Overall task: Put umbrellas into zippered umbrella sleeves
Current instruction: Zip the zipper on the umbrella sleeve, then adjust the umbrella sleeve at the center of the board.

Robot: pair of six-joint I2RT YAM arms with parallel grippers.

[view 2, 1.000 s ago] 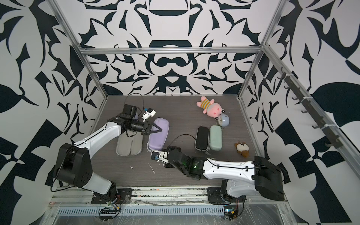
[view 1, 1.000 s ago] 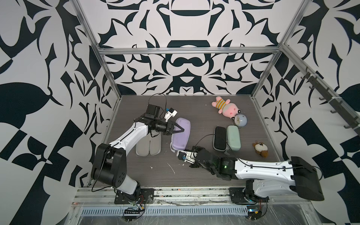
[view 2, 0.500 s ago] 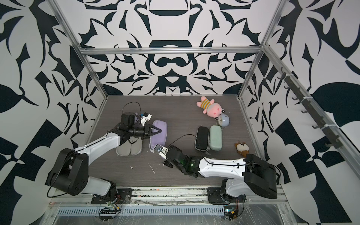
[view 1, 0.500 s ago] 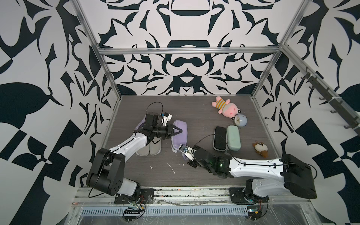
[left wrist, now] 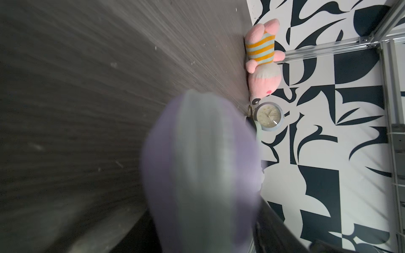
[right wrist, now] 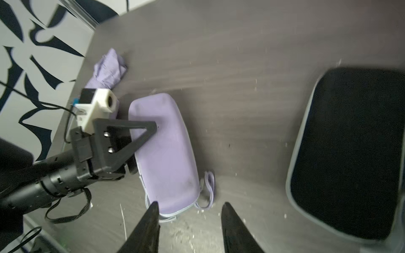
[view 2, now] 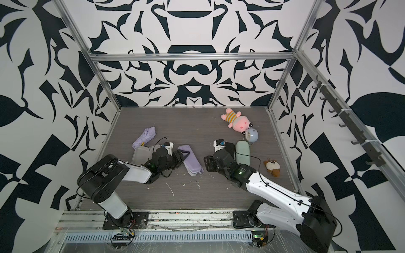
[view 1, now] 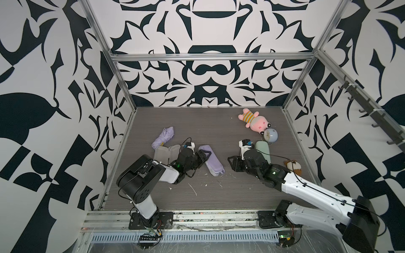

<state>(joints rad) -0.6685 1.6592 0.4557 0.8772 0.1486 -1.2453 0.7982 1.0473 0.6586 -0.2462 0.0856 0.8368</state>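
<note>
Two hands, fingers apart — left hand (view 1: 203, 157) at the lilac sleeve (view 1: 213, 166), right hand (right wrist: 190, 204) empty, black sleeve (view 2: 229, 146) half hidden.

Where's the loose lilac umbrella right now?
In both top views the lilac umbrella lies unpacked near the table's left edge, just beyond the open grey-lined sleeve.

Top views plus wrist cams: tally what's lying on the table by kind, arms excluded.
Zip sleeves: 4 (closed lilac sleeve, open sleeve, mint sleeve, black sleeve)
Loose umbrella: 1, lilac
Plush toys: 2 (pink plush, brown plush)
Clock: 1
Total: 8
</note>
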